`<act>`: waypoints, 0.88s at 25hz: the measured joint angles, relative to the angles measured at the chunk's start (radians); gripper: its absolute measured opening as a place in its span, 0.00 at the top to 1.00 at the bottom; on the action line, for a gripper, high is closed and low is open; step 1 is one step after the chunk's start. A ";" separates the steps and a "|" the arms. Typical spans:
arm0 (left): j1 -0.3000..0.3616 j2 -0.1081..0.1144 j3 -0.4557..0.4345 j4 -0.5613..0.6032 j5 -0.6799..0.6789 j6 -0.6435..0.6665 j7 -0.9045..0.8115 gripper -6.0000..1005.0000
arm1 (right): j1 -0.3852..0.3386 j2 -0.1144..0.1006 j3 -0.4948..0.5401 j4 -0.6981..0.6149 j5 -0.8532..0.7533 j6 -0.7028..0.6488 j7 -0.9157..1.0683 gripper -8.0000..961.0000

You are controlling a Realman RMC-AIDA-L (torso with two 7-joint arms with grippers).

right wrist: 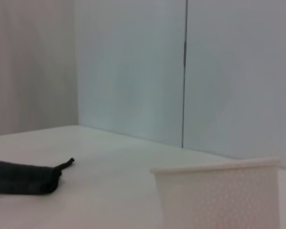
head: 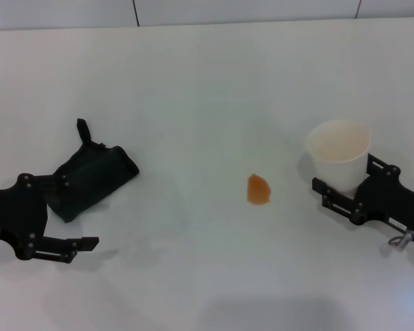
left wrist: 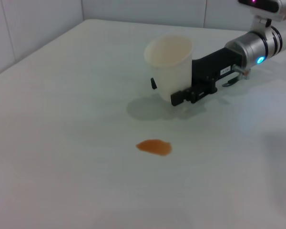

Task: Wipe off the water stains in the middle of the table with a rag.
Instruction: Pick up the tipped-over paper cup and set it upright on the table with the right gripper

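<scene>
Pincer work is being shown from three views over a plain white bench (head: 207, 83). The left pincer (head: 72, 214) is being held low at the robot's left, its two black fingers spread wide apart; the near corner of a dark crumpled rag (head: 90, 179) is lying at them, though whether it is being touched cannot be told. The rest of the rag is lying flat on the bench, stretching away from the pincer, with a small loop sticking up at its far end.

The right pincer (head: 338, 193) is being held at the robot's right, its black fingers closed around the lower wall of a white cup (head: 338, 153). The cup is being kept upright with its open mouth facing up. From the left wrist view the same cup (left wrist: 169, 67) is being gripped near its base, and a shadow is being cast on the bench beneath it.

Between the two pincers, well apart from the rag and nearer the cup, the water stains (head: 258, 189) are lying as one small orange-brown blot on the bench.
</scene>
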 joint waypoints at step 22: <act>0.008 -0.012 0.002 -0.001 0.006 0.007 0.010 0.14 | 0.053 0.000 0.001 0.021 0.002 0.063 0.000 0.18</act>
